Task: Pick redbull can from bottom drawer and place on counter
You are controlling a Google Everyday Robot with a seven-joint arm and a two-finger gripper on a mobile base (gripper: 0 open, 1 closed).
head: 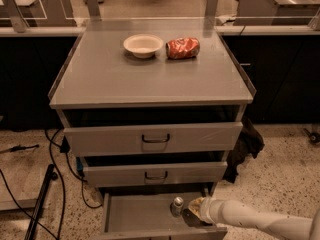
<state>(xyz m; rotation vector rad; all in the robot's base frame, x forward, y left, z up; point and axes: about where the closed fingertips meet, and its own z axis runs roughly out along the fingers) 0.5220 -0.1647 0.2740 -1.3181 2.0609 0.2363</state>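
Note:
The redbull can (177,206) stands upright in the open bottom drawer (135,216), right of the middle of its grey floor. My gripper (189,213) reaches in from the lower right on a white arm and sits right beside the can, on its right side. The counter (150,74) is the flat grey top of the cabinet, well above the drawer.
A white bowl (143,45) and a crushed orange-red can (182,48) lie at the back of the counter. The two upper drawers (155,139) are pulled out a little above the bottom one. Cables and a dark pole (42,204) lie on the floor at left.

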